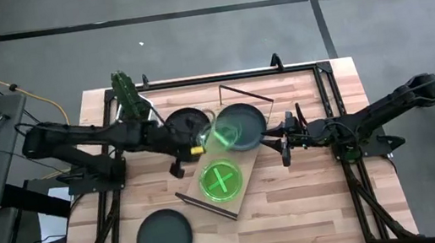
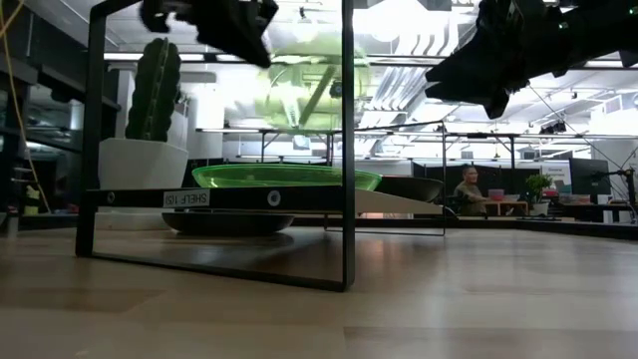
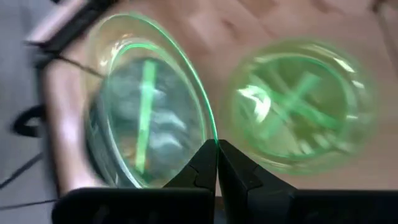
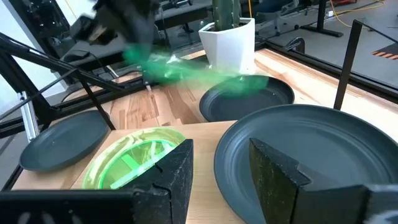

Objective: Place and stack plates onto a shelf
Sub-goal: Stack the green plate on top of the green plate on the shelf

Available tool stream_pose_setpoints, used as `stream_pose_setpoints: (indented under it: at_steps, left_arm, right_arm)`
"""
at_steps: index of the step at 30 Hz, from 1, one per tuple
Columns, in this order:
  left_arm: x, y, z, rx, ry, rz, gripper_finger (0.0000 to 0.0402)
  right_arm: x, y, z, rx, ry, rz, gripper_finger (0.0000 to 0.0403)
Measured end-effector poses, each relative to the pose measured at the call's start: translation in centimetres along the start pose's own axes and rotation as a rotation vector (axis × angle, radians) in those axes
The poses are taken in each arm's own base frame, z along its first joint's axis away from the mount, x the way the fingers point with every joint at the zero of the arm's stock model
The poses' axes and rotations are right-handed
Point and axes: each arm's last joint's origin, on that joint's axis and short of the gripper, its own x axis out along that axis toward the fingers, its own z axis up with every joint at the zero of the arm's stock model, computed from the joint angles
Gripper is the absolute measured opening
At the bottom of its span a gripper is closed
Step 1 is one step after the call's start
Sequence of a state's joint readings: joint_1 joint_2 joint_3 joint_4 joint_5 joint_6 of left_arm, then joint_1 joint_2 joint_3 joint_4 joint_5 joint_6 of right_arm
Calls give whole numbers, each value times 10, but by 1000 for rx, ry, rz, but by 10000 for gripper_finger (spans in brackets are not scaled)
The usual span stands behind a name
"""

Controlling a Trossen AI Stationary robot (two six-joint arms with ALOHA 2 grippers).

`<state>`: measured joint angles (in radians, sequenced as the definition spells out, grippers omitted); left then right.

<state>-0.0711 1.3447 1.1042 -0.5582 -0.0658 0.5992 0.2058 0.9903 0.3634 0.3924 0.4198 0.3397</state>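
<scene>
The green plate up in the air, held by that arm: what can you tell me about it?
The held green plate is round, shallow and see-through, like tinted plastic or glass, with a brighter green rim and a green stick mark inside. The left gripper pinches its rim between shut fingers, and nothing else touches it. It hangs tilted steeply above the shelf, between another green plate lying flat on the plank and a dark plate at the shelf's far end. It looks blurred, as if moving.

left end effector holds a tilted green plate above the shelf, where another green plate and a dark plate lie; right end effector hovers beside the dark one
</scene>
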Motion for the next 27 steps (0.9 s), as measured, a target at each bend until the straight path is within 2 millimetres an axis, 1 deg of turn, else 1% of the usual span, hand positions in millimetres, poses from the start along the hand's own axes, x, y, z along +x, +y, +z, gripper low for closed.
stream_pose_setpoints:
  at_steps: [5, 8, 11, 16, 27]
  left_arm:
    - [13, -28, 10, 61, 36, -107, 0]
    - [16, -42, 17, 107, 27, -143, 0]
    - [15, -51, 21, 125, 15, -165, 0]
    - [12, -57, 24, 122, -7, -196, 0]
    - [12, -59, 25, -11, -38, -296, 0]
  right_arm:
    - [0, 0, 0, 1, -1, 0, 140]
    - [0, 0, 0, 15, -1, 0, 140]
    - [0, 0, 0, 23, -1, 0, 140]
    - [0, 0, 0, 22, -1, 0, 140]
    - [0, 0, 0, 19, 0, 0, 140]
